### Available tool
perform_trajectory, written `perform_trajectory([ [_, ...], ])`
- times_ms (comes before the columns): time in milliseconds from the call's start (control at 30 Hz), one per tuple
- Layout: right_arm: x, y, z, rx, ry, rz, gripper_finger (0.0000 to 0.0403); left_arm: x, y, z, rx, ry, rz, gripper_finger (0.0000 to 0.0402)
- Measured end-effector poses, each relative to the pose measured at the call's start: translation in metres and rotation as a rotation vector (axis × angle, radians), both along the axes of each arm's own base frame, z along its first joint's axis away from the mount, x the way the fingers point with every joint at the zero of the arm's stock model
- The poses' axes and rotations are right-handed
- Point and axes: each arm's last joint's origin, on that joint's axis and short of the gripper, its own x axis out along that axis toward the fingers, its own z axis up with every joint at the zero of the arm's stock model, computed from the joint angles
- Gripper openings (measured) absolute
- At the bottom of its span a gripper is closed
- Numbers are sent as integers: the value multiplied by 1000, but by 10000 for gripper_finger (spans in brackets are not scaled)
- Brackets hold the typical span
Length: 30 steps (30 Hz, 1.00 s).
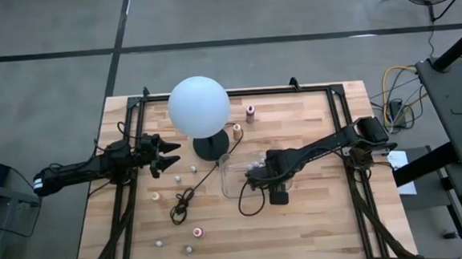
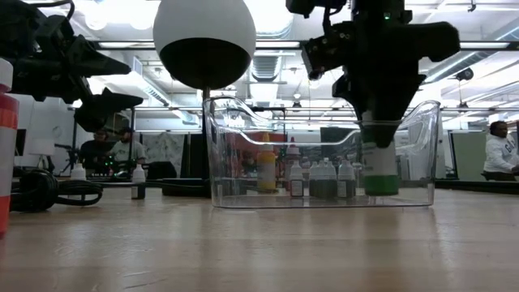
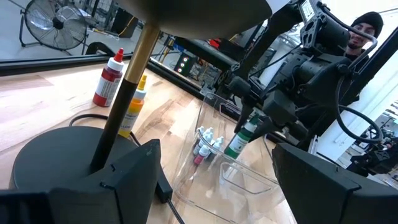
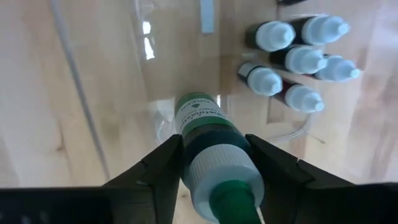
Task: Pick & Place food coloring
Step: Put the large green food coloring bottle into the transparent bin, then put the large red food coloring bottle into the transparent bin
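Observation:
My right gripper (image 4: 214, 163) points down into the clear tray (image 2: 220, 122) and is shut on a green food coloring bottle (image 2: 379, 166), also seen in the left wrist view (image 3: 239, 142). Several small white-capped bottles (image 4: 298, 59) stand on their bases in the tray, beside the green one. More food coloring bottles stand on the table: a yellow one (image 1: 237, 131), a red one (image 1: 250, 112), and tiny ones (image 1: 176, 179) at the near left. My left gripper (image 1: 168, 153) waits open at the table's left, beside the lamp base (image 1: 210, 147). My right gripper pinches the green bottle at its white collar (image 4: 194, 167), just under the green cap, one finger on each side. The fingers come from above, pointing down. The bottle hangs slightly tilted with its base (image 2: 379, 191) close over the tray floor; whether it touches, I cannot tell.
A white globe lamp (image 1: 199, 106) stands at the table's middle far side, and its black cable (image 1: 183, 201) loops toward the near left. A person (image 3: 367, 28) shows beyond the table. Bare wood lies to the tray's right and near side.

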Motion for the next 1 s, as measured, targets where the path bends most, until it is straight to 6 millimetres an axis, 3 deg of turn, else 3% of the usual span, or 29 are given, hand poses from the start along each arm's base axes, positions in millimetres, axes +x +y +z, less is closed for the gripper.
perform_trajectory([
  [567, -3, 1, 10, 67, -18, -21, 221, 0, 0, 0, 0, 0, 0, 279],
  [1000, -25, -8, 79, 84, -219, -41, 249, 0, 0, 0, 0, 0, 0, 279],
])
